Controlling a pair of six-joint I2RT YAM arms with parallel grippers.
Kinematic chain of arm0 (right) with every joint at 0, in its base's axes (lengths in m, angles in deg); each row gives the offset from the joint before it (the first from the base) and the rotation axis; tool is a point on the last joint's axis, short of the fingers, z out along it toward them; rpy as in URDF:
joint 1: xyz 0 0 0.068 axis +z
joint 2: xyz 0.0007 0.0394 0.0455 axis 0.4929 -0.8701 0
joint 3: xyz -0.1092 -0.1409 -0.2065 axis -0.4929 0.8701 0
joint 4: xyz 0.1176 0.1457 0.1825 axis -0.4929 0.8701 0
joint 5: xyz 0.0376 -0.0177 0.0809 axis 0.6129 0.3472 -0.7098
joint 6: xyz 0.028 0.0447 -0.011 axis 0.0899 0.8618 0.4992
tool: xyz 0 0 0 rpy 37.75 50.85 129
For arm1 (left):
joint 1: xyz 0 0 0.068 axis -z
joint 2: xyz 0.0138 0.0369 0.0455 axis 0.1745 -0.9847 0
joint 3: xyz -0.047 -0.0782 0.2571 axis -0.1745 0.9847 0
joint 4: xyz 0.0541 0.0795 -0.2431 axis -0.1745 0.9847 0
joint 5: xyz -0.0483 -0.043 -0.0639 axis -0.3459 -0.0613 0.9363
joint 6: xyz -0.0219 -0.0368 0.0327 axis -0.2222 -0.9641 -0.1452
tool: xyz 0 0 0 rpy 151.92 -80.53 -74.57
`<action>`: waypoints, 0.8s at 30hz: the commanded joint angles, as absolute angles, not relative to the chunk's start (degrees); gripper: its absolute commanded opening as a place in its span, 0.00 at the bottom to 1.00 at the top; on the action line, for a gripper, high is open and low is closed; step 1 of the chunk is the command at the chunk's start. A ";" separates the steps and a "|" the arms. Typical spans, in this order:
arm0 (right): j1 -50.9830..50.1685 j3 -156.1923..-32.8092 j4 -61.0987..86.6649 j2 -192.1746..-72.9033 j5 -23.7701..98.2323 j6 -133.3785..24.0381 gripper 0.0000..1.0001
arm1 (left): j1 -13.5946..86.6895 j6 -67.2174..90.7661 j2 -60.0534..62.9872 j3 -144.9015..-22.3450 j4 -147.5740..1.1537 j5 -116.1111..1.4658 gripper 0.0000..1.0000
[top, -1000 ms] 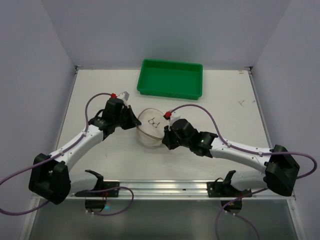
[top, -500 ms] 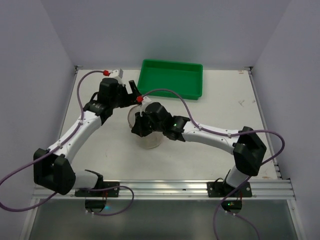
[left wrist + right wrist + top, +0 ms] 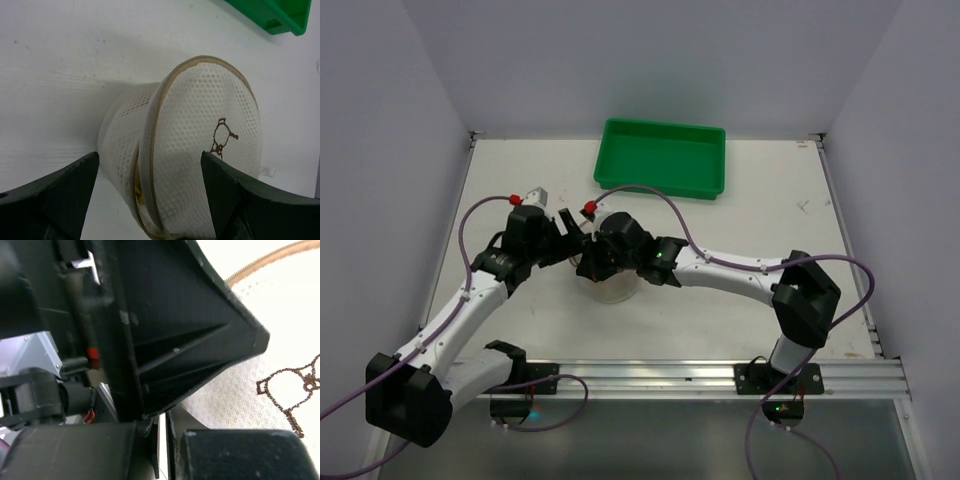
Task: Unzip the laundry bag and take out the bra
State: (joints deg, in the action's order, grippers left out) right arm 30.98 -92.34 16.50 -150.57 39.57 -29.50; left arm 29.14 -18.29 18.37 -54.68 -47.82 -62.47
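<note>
The left end effector (image 3: 150,167), fingers apart, has swung back down beside the round cream mesh laundry bag (image 3: 200,150). The right end effector (image 3: 588,265) crowds in, its grip unreadable, so the unzipping seems unfinished.

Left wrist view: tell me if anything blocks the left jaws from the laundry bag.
Nothing visible does. The laundry bag lies straight ahead of the left gripper, whose jaws stand wide open either side of it.
</note>
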 commanded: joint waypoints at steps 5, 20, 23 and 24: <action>31.64 -88.31 16.22 -146.65 42.14 -30.10 0.00 | 30.17 -22.26 18.87 -51.27 -50.98 -59.61 0.29; 14.06 -63.16 24.05 -126.52 49.61 -40.83 0.00 | 30.09 -18.92 18.77 -50.39 -50.98 -58.91 0.00; 13.97 -65.62 24.06 -126.25 46.63 -41.10 0.00 | 30.09 -18.66 20.18 -48.73 -51.85 -56.45 0.00; 14.15 -66.76 23.79 -126.78 45.24 -40.92 0.00 | 30.09 -19.18 20.88 -47.07 -53.08 -55.66 0.00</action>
